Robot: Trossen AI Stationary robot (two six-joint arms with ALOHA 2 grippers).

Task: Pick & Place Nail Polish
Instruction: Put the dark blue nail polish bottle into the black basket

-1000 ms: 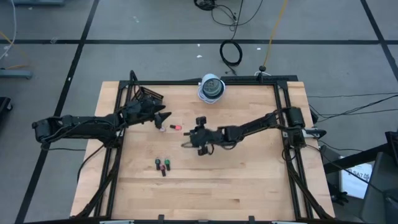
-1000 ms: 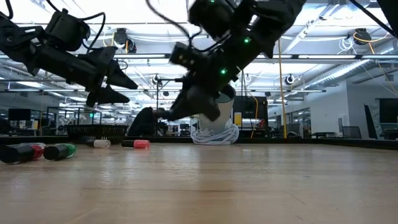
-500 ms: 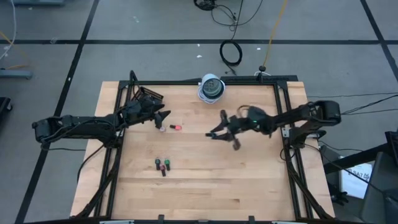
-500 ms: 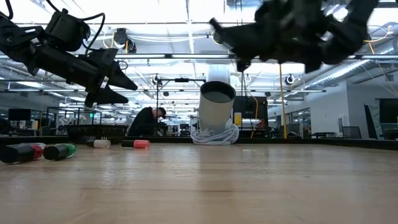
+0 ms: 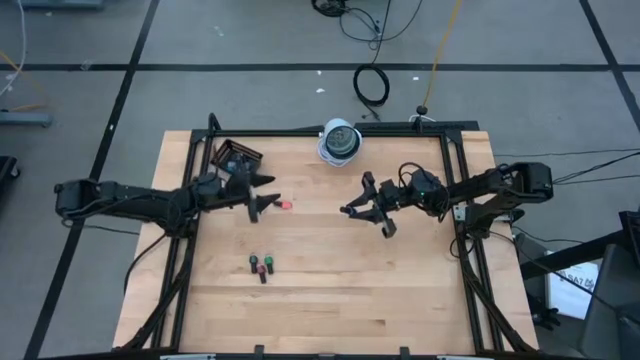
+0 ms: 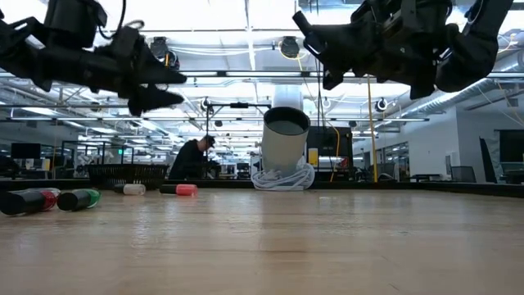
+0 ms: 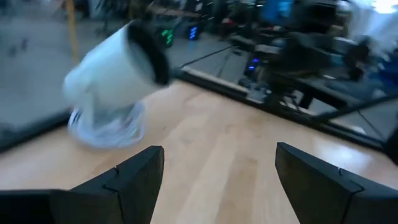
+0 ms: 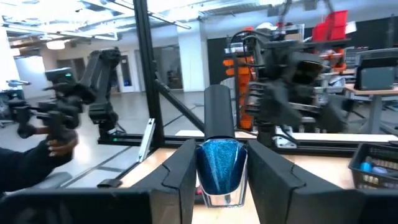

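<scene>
Clamping a blue glitter nail polish bottle [image 8: 221, 168] upright between its fingers, the right claw [image 5: 362, 205] hangs above the bench [image 5: 400, 290] right of the frame's centre. Left of centre, the left claw [image 5: 268, 191] hovers with fingers spread apart and empty, well above a pink bottle [image 5: 285, 205]. Three more bottles [image 5: 262, 266] lie together lower left. A white cup [image 5: 340, 141] stands at the upper edge.

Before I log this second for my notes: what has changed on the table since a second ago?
The right gripper, fingers shut on a blue nail polish bottle, pulled back from the table's middle toward its own right side and rose. The left gripper, open, shifted slightly toward the centre. The three bottles, the pink bottle and the white cup stayed put.
</scene>
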